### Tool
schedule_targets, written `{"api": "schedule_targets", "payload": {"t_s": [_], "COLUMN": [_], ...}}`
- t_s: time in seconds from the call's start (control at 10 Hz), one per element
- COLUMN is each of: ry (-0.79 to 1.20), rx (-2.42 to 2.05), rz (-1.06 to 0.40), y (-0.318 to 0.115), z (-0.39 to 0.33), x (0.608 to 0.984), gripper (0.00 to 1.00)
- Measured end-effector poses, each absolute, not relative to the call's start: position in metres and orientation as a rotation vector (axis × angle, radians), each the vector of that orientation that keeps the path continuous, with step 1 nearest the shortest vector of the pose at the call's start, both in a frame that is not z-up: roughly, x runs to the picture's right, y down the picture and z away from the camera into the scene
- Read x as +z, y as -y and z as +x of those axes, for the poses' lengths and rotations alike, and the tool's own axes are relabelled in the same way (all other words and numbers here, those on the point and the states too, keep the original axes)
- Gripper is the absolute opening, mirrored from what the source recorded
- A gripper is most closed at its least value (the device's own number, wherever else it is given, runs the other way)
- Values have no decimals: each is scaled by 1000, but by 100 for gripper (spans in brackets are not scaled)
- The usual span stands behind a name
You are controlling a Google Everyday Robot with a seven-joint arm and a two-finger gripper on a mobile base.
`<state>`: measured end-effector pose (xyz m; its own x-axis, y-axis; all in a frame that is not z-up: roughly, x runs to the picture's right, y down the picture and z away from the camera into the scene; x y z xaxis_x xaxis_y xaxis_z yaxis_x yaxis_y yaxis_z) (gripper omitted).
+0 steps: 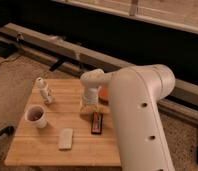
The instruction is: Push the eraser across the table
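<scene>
**Tool above eraser**

The tool hangs at frame centre over the tabletop; finger state cannot be told. The eraser lies just below it, lengthwise toward the frame bottom. A cup and pale block sit to the left.

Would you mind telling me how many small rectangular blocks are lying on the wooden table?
2: the dark eraser just below the gripper, and a pale whitish block near the table's front edge. The arm may hide others.

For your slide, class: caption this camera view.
White robot gripper poised just behind the small dark rectangular eraser on the light wooden butcher-block table.
</scene>
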<state>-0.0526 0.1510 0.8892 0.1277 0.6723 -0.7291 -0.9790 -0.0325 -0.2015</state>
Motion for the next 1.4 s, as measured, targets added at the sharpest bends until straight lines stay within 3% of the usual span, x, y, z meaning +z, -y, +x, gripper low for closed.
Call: {"api": "schedule_targets", "payload": {"t_s": [1.4], "ry": [-537], "rx": [1428], "rz": [-986], "y": [-221], "z": [-34], "x": [820], "gripper": [69]}}
